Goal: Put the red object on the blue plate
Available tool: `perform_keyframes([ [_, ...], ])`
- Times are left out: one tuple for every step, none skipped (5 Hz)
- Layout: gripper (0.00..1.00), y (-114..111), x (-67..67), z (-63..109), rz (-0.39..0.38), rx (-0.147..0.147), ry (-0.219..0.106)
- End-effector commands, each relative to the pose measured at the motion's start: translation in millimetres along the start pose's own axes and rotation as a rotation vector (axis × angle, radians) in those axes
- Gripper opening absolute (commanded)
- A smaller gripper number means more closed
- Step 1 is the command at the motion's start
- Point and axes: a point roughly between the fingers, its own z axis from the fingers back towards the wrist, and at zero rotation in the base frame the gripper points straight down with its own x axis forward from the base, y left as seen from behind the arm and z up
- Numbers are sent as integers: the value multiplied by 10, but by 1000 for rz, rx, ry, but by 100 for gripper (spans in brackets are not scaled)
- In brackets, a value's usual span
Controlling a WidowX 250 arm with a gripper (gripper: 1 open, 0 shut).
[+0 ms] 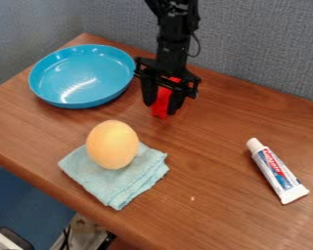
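Observation:
The red object (160, 100) is a narrow red block on the wooden table, just right of the blue plate (81, 76). My gripper (164, 104) points straight down over it, its two black fingers partly closed and still closing, so it does not yet grip the block. The fingers hide most of the block. The round, glossy blue plate sits at the back left with nothing in it, about a hand's width from the gripper.
An orange egg-shaped ball (112, 144) rests on a folded teal cloth (125, 179) near the table's front edge. A white toothpaste tube (276, 169) lies at the right. A grey wall stands behind the table.

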Motion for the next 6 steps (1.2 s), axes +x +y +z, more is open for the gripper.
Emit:
perform_keyframes([
  [0,88,61,156,15,7,-51],
  [0,90,49,205,11,1,-53],
  [0,92,34,277,6,-7,-57],
  [0,91,19,353,1,-16,-64],
  [0,91,6,438,-4,-24,-72],
  [0,87,-6,516,-10,-32,-81],
])
